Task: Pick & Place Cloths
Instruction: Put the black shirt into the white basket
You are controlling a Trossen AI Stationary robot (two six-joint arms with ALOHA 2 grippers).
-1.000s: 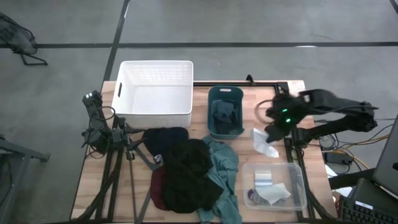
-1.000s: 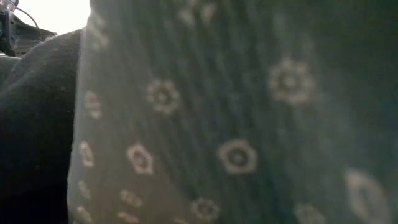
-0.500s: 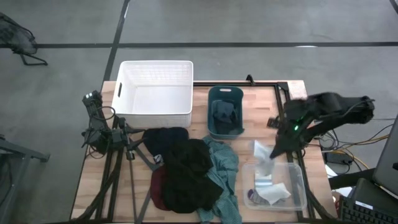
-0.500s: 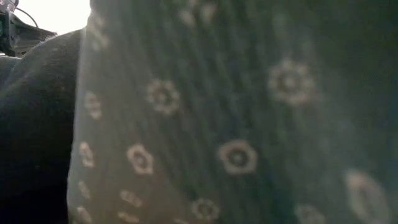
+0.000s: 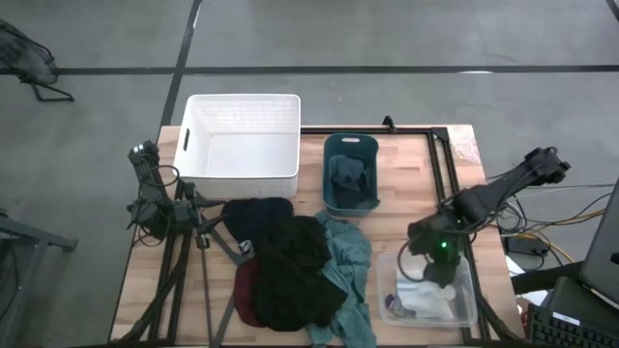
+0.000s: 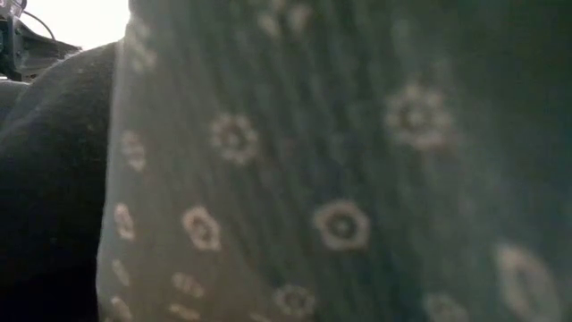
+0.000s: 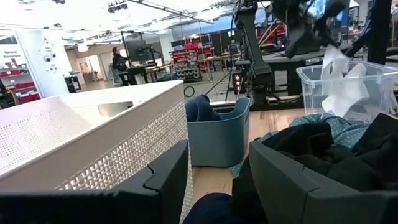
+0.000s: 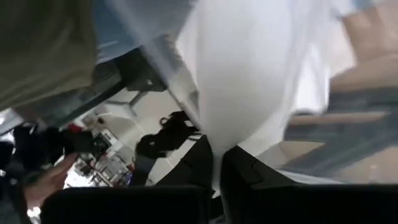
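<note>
- We locate the right gripper (image 5: 437,263) directly above the clear bin (image 5: 464,307) at the table's front right, its fingers (image 8: 205,163) pinched together on a white cloth (image 8: 245,81).
- The held white cloth hangs straight down from the fingertips, long axis vertical, into the bin's opening; we judge that release needs only opening the fingers.
- Other small pale cloths (image 5: 416,302) already lie in that bin.
- The remaining pile lies close beside it, at centre front: black cloth (image 5: 295,271), teal cloth (image 5: 350,253), maroon cloth (image 5: 245,290).
- The left gripper (image 7: 214,180), fingers apart and empty, rests just beside that pile, so we rate the left arm nearer to it.
- The wooden table (image 5: 397,174) also carries a white bin (image 5: 242,135) and a teal bin (image 5: 350,147) holding a dark cloth (image 5: 348,176).
- A workshop with shelving lies beyond.
</note>
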